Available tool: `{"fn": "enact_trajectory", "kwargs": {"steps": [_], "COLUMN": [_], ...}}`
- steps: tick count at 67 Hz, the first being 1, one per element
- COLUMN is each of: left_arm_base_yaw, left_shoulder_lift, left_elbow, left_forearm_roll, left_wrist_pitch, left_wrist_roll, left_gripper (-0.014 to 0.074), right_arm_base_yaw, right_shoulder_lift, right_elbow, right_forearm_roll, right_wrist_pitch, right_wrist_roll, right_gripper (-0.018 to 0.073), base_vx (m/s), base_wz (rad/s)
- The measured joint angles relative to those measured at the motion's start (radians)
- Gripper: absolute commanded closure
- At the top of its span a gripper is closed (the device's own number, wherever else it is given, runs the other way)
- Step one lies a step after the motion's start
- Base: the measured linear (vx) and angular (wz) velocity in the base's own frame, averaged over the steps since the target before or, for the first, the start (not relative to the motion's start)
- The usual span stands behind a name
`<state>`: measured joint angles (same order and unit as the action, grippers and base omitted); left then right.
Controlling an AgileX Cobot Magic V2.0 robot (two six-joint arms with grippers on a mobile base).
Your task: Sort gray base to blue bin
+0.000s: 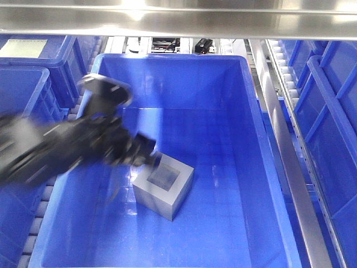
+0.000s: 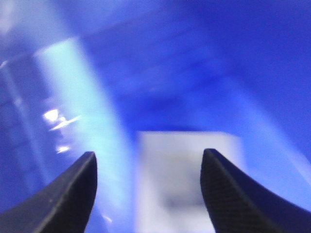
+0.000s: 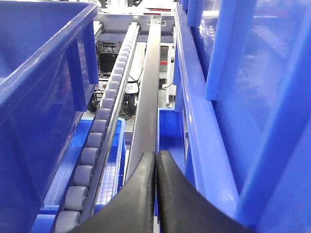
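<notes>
- Front view: the gray base (image 1: 163, 188) sits on the floor of the blue bin (image 1: 254, 111), recess up, and the blurred left gripper (image 1: 146, 152) reaches in just beside its upper-left corner.
- Left wrist view: fingers (image 2: 221, 194) spread wide, holding nothing, the block blurred beyond them.
- Right wrist view: only here, the right gripper (image 3: 156, 167), jaws pressed together above a roller track (image 3: 104, 128).

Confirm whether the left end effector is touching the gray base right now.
Cannot tell. The front view blurs the left end effector against the gray base; the left wrist view shows open fingers, the base beyond them, contact unclear.
</notes>
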<state>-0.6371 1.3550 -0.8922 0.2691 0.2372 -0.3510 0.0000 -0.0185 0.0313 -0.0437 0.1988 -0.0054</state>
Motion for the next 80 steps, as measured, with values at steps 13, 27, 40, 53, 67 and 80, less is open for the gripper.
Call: {"fn": "enact_trajectory", "kwargs": {"steps": [13, 27, 40, 53, 67, 80], "left_arm_base_yaw": [-0.029, -0.032, -0.032, -0.032, -0.032, -0.032], "left_shoulder_lift": [-0.265, -0.560, -0.804, -0.998, -1.159, -1.197], "left_elbow": [0.164, 0.293, 0.384, 0.411, 0.428, 0.461], "left_forearm_roll": [0.000, 0.000, 0.014, 0.016, -0.004, -0.005], "left_wrist_pitch": [-0.046, -0.044, 0.008, 0.127, 0.180, 0.181], "left_wrist_roll": [0.001, 0.001, 0.021, 0.031, 0.032, 0.032], "left_gripper": [0.0148, 0.0148, 0.0148, 0.0148, 0.0149, 0.0293], "right_arm_base_yaw": [0.000, 0.000, 0.000, 0.000, 0.000, 0.000], "right_shoulder_lift": [0.000, 0.000, 0.000, 0.000, 0.000, 0.000], "right_elbow": [0.000, 0.000, 0.000, 0.000, 0.000, 0.000], "right_forearm_roll": [0.000, 0.000, 0.000, 0.000, 0.000, 0.000], "right_wrist_pitch": [0.000, 0.000, 0.000, 0.000, 0.000, 0.000], "right_wrist_roll": [0.000, 0.000, 0.000, 0.000, 0.000, 0.000], "right_gripper": [0.0564, 0.0564, 0.0564, 0.0564, 0.0564, 0.0564], "base_vx": [0.00, 0.00, 0.00, 0.00, 0.00, 0.00], "base_wz": [0.00, 0.00, 0.00, 0.00, 0.00, 0.00]}}
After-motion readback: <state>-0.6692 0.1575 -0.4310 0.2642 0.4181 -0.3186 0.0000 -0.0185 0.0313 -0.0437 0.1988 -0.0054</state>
